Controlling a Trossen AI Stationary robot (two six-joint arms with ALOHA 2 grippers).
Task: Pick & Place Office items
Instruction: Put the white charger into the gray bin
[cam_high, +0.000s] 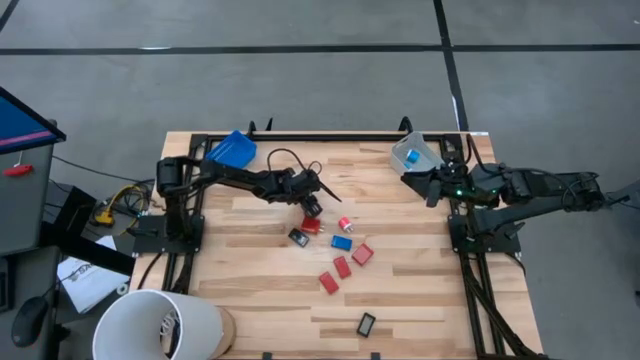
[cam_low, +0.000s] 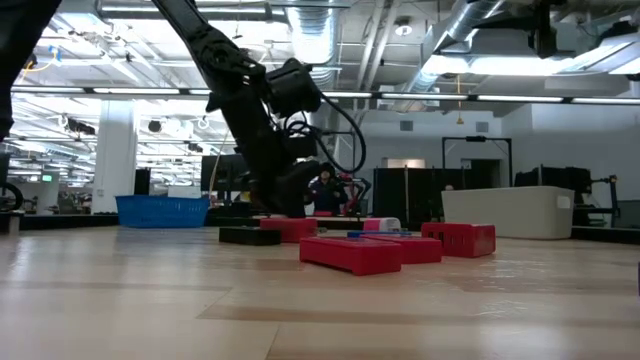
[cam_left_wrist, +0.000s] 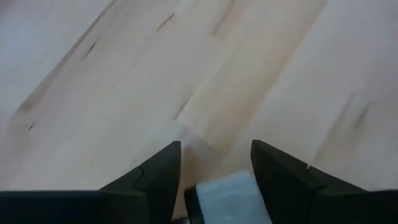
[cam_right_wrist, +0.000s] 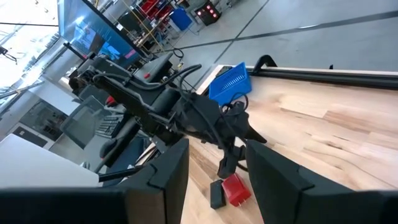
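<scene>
The office items lie mid-table: red blocks, a blue block, a red-and-white bit, a black rectangle and another black rectangle near the front. My left gripper slants down just behind a red block. It is closing on a pale-faced piece. My right gripper is open and raised at the table's right, with nothing between its fingers. My left gripper has the pale-faced piece with a dark edge between its two fingers, and the piece fills the gap between them. The fingers slant down from the table's left. Whether the piece rests on the wood or is lifted, I cannot tell.
A blue tray lies at the far left of the table and a clear bin at the far right. A white bucket stands off the near left corner. Bare wood runs along the near edge.
</scene>
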